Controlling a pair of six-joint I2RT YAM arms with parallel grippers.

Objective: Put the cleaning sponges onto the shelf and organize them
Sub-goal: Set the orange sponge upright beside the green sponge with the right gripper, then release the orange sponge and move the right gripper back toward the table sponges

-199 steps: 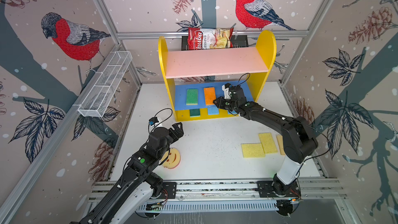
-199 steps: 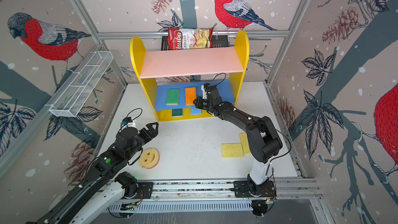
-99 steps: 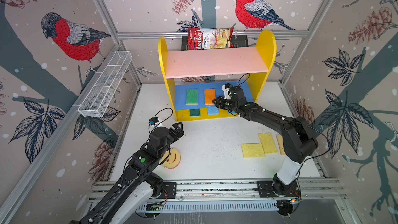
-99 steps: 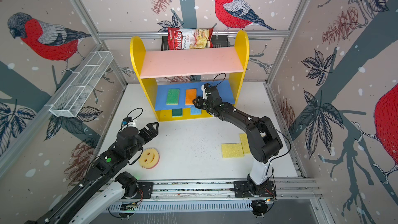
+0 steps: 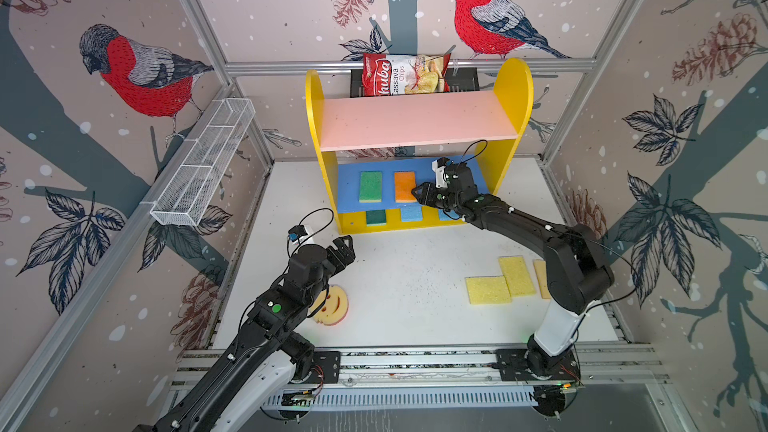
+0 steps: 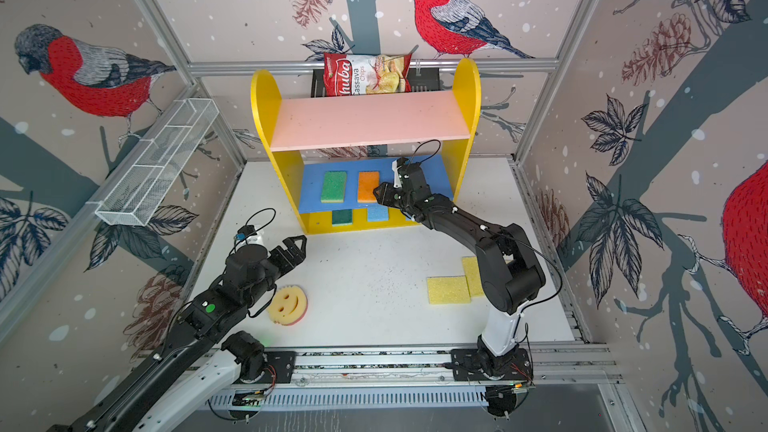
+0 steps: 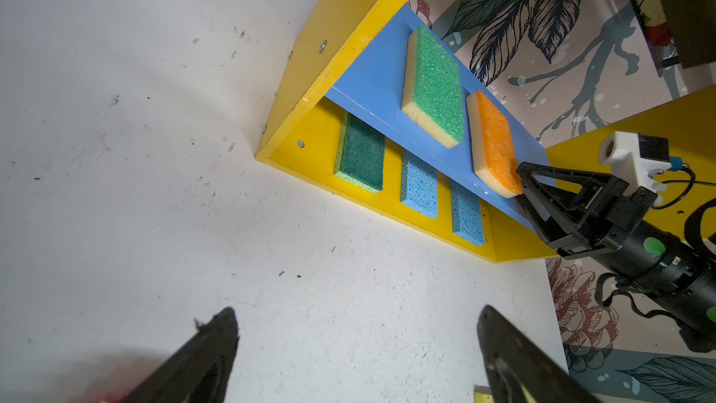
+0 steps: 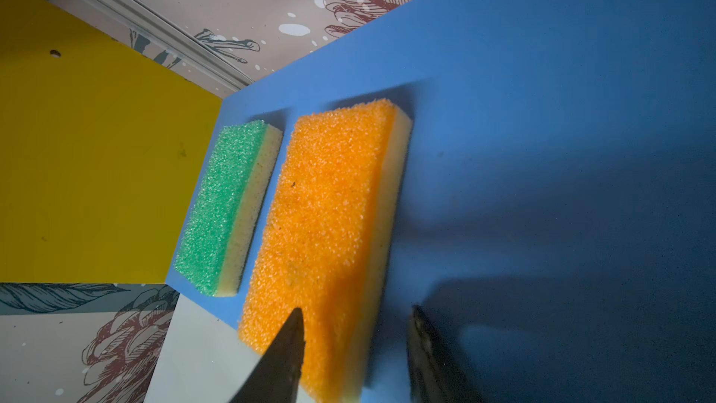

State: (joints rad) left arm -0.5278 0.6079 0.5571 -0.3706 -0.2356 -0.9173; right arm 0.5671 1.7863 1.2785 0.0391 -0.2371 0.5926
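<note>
The right gripper (image 8: 356, 312), jaws parted loosely around the near end of the orange sponge (image 8: 329, 207) lying flat on the shelf's (image 5: 513, 89) blue middle board (image 8: 542, 110), looks mid-release; next it should back straight out without dragging the sponge, then fetch the yellow sponges (image 5: 488, 289).

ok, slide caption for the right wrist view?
Right gripper, jaws parted, at the orange-topped rectangular foam sponge lying beside the green-topped foam sponge on the blue shelf board.

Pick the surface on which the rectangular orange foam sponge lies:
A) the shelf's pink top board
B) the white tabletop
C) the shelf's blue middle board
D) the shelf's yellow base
C: the rectangular orange foam sponge lies flat on the blue middle board, beside the green rectangular sponge.
</note>
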